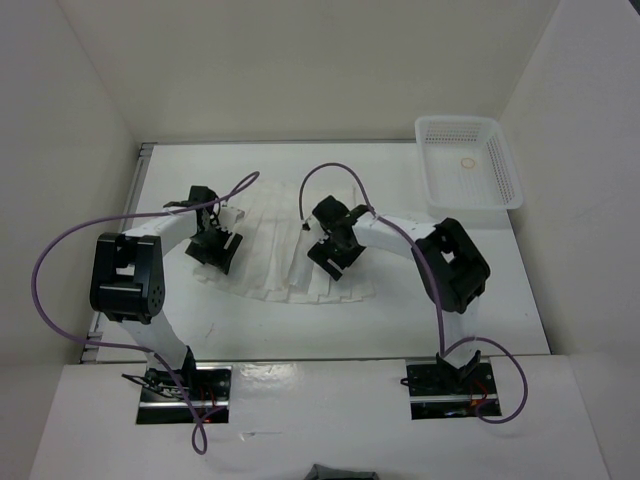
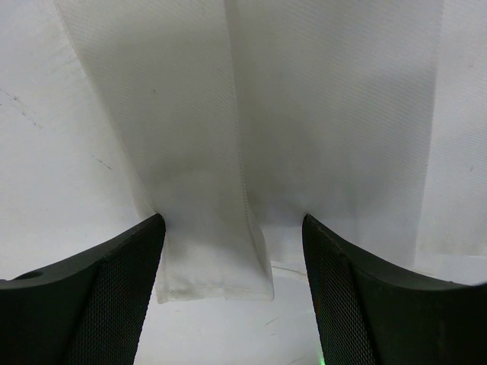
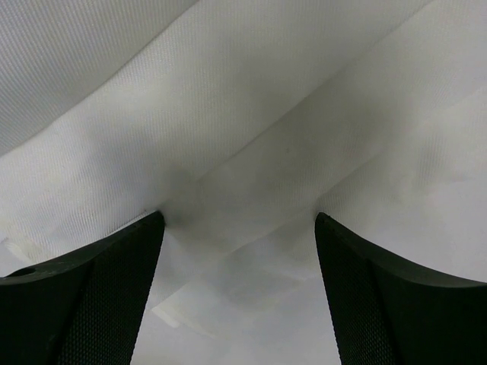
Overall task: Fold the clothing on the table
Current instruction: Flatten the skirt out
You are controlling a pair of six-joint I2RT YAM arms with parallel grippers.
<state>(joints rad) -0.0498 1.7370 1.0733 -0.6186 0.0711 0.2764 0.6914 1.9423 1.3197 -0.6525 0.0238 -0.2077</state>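
clothing [image 1: 272, 248] spread on table [image 1: 460, 320], jaws open

In the upper right of the overhead view sits a white plastic lattice basket [image 1: 505, 175], rectangular and open-topped. On its mesh floor, near the middle, lies a small pale ring [image 1: 467, 163]. Plain white walls [image 1: 300, 70] close in the scene across the top and down both sides, and a small dark object [image 1: 340, 472], too cut off to identify, pokes in at the bottom edge.
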